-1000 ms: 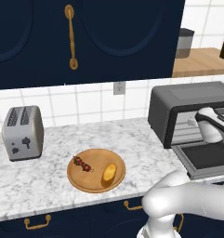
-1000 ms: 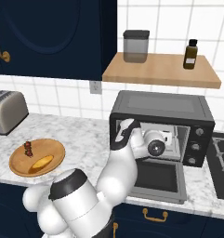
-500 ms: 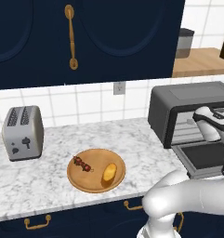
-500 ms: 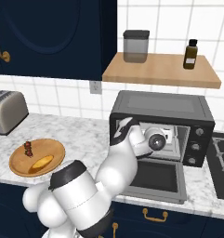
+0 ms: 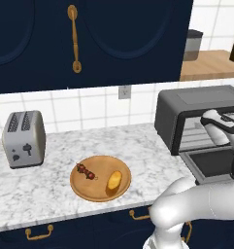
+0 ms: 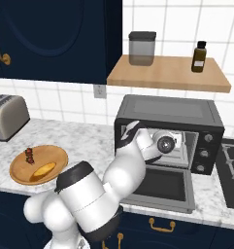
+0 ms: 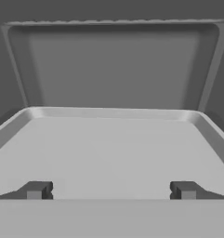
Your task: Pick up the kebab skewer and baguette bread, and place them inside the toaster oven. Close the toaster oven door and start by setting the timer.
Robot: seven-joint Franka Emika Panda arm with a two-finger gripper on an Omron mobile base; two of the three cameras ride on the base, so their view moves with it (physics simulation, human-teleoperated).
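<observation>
From the left base view, the kebab skewer (image 5: pixel 86 171) and the baguette bread (image 5: pixel 114 180) lie side by side, just apart, on a round wooden plate (image 5: pixel 79 186) on the marble tabletop (image 5: pixel 50 194), well to the left of the toaster oven (image 5: pixel 196 114); my arm reaches over to the oven's open mouth, and the toaster oven door (image 5: pixel 213 163) is dropped down flat in front of it. A silver two-slot toaster (image 5: pixel 24 138) stands further left, near the wall. By this I judge nothing has been loaded yet: both foods are untouched on the plate. From the right base view, the same holds: skewer (image 6: pixel 29 155) and bread (image 6: pixel 43 169) sit on the plate (image 6: pixel 58 158), while my hand hangs at the oven's (image 6: pixel 167 109) opening above the lowered door (image 6: pixel 162 185), with the knobs (image 6: pixel 204 153) on the right-hand panel not yet to be used. From the hand view, my gripper (image 7: pixel 111 190) stands spread wide with nothing between the fingertips (image 7: pixel 36 190), looking into the bare grey oven interior (image 7: pixel 113 69) over a flat tray (image 7: pixel 108 148). So, as I read it, the door is open and ready, but everything else remains: fetch the skewer, fetch the bread, set both inside, shut the door and turn the timer.
</observation>
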